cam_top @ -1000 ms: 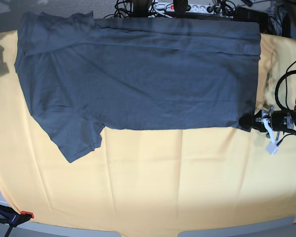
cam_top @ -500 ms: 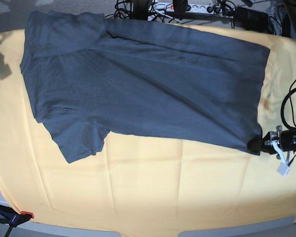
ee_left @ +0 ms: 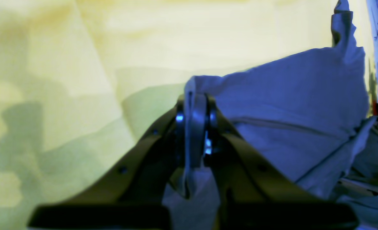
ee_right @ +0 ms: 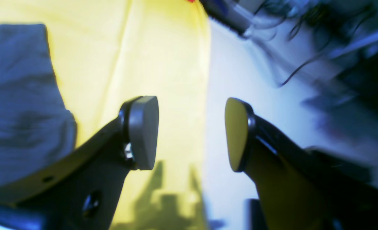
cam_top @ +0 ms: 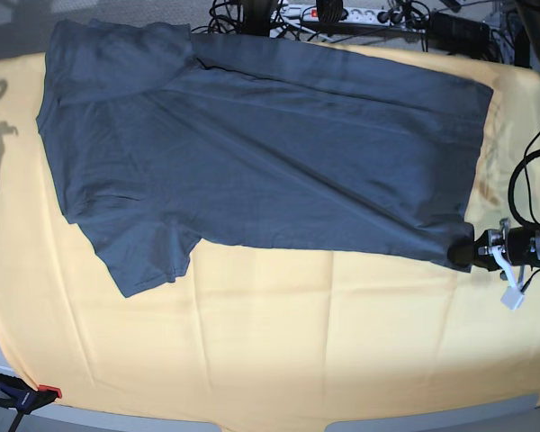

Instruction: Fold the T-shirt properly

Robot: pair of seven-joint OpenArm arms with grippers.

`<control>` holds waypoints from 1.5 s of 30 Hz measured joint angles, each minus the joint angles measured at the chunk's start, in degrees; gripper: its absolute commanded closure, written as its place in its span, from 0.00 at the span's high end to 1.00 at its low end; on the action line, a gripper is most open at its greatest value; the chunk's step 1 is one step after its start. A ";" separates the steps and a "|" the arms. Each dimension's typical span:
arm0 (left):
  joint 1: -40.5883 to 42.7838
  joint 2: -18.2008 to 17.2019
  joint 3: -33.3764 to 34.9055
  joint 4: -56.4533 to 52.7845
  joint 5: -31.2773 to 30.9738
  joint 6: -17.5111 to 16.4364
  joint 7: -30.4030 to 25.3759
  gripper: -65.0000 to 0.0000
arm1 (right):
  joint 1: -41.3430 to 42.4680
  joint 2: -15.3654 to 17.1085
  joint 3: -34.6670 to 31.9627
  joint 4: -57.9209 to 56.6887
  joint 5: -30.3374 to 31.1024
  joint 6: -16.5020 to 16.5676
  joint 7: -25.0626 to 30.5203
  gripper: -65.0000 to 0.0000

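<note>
At table's edge, left pincer (cam_top: 463, 253) stays clamped on T-shirt (cam_top: 252, 144) corner, barely shifted; right pincer (ee_right: 192, 134) gapes.

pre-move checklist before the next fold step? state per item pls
1. Left gripper shut on the dark slate-blue cotton T-shirt at its near hem corner: ok.
2. Cloth sits between the fingers, bunched but held: ok.
3. Right gripper open and holding nothing: ok.
4. Right gripper over the yellow table cloth edge, beside the shirt and not touching it: ok.
5. Shirt lying flat: not ok, creases run across the body and the far sleeve is folded over.
6. Collar position: cannot tell.
</note>
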 measured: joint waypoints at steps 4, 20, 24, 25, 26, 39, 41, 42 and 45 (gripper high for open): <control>0.00 0.00 0.00 0.00 0.04 0.11 0.07 0.00 | 10.03 -4.76 -9.73 -10.88 4.26 4.35 -3.91 0.53; 0.00 0.04 0.00 0.04 0.04 0.15 0.46 0.00 | 38.93 -15.43 -22.51 -52.04 22.43 15.41 -20.26 0.53; 0.00 -0.15 0.00 0.00 0.04 0.15 0.59 0.00 | 41.66 -17.18 -22.49 -60.35 23.78 18.14 -20.41 0.53; 0.00 -0.15 0.00 0.00 0.02 0.15 0.55 0.00 | 41.62 -17.64 -22.49 -61.55 23.74 18.56 -20.41 0.53; 0.00 -0.13 0.00 0.00 0.02 0.15 0.50 0.00 | 41.40 -18.14 -22.29 -62.05 24.55 19.52 -19.93 0.53; 0.00 -0.13 0.00 0.00 -0.02 0.15 0.46 0.00 | 41.42 -23.06 -22.16 -62.03 20.26 22.67 -19.17 0.27; 0.00 -0.13 0.00 0.00 0.00 0.15 0.48 0.00 | 41.18 -23.04 -22.18 -62.03 21.20 22.60 -19.65 0.05; 0.00 -0.13 0.00 0.00 -0.02 0.15 0.55 0.00 | 40.98 -22.99 -22.18 -61.99 21.68 22.62 -19.82 0.00; 0.00 -0.13 0.00 0.00 -0.02 0.13 0.48 0.00 | 41.38 -23.02 -22.25 -61.35 21.51 22.62 -20.39 0.00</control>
